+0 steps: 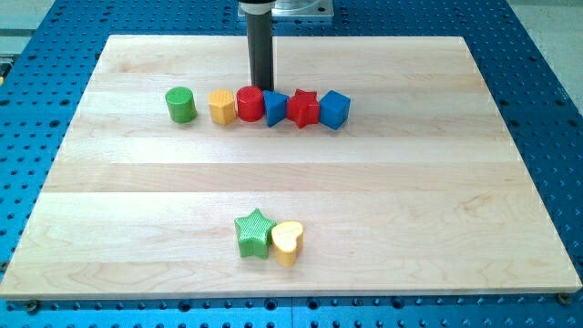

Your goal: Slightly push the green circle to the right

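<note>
From my tip (261, 87), the green circle (181, 105) lay at eight o'clock, apart from the touching row; the green star (254, 233) and yellow heart (288, 241) touched at six.

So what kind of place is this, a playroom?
More likely a robot test bench in a lab. A wooden board lies on a blue metal table full of holes, my tip stands just behind the red round block, and the green circle sits at the row's left end.
</note>
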Controlling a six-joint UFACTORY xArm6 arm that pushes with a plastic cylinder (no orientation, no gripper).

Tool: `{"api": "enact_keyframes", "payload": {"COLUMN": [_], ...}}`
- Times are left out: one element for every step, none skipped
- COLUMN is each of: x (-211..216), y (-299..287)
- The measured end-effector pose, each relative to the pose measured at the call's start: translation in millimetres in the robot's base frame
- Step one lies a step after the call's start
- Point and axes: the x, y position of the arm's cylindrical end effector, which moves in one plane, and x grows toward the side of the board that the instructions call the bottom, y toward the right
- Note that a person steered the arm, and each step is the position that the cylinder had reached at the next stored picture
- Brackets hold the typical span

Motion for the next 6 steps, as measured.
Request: {"api": "enact_keyframes", "payload": {"x": [0.0, 8.1, 13.9, 16.2, 16.2, 17.8], "y": [0.0, 0.0, 0.0, 0.0, 0.0, 0.0]}}
